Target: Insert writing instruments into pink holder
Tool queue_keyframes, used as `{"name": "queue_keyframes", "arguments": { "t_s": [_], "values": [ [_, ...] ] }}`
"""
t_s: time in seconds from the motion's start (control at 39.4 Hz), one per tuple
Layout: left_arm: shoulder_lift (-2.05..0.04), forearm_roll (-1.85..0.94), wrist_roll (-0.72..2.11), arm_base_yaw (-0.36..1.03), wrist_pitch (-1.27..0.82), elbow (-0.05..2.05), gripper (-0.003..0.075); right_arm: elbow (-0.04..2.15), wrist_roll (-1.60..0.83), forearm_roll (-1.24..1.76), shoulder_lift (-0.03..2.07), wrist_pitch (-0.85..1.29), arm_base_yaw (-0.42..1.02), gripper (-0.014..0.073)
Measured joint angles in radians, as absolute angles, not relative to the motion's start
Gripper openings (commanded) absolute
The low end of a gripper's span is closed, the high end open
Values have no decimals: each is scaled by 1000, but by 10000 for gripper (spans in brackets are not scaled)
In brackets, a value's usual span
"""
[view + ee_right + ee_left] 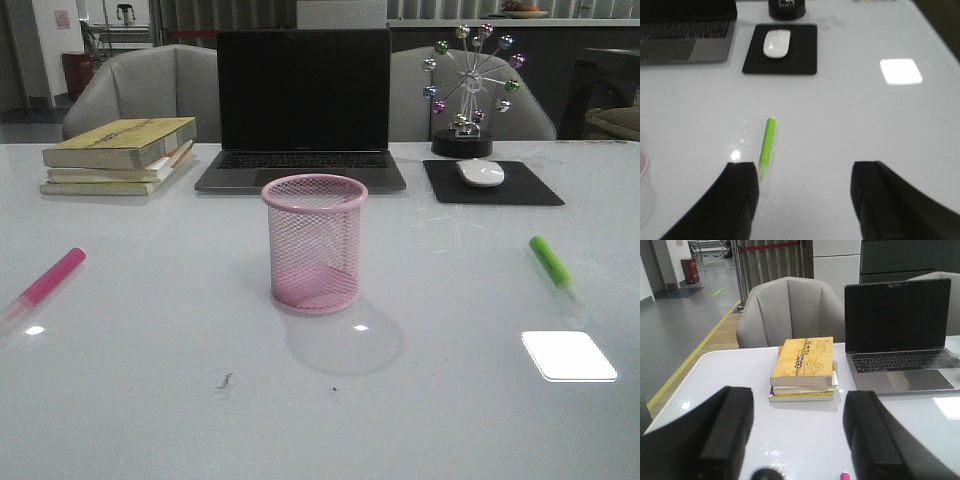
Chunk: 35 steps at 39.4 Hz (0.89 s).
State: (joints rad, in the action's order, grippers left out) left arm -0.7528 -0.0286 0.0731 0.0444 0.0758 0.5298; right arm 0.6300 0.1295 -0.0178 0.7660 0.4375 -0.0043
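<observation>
White table (150,400) — yellow book (804,362), illegible title

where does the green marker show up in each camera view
Front view: green marker lies flat right of the pink holder.
Left wrist view: not in it.
Right wrist view: it lies near the left finger of the open right pincer.
Shared landmark: the white mouse on its black pad.

Upright pink holder (314,244) between flat magenta marker (50,279), green marker (550,262)
</observation>
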Motion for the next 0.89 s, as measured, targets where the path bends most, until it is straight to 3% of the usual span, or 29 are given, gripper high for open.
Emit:
{"name": "queue_keyframes", "arguments": {
  "t_s": [0.3, 0.63, 0.89],
  "values": [
    [-756, -29, 73, 44, -32, 540, 417, 783, 123, 0, 1068, 499, 141, 518],
    [-757, -30, 73, 44, -71, 540, 417, 1013, 122, 0, 1486, 515, 146, 518],
    [-757, -30, 73, 44, -71, 540, 417, 1301, 122, -10, 1805, 731, 146, 518]
  ]
}}
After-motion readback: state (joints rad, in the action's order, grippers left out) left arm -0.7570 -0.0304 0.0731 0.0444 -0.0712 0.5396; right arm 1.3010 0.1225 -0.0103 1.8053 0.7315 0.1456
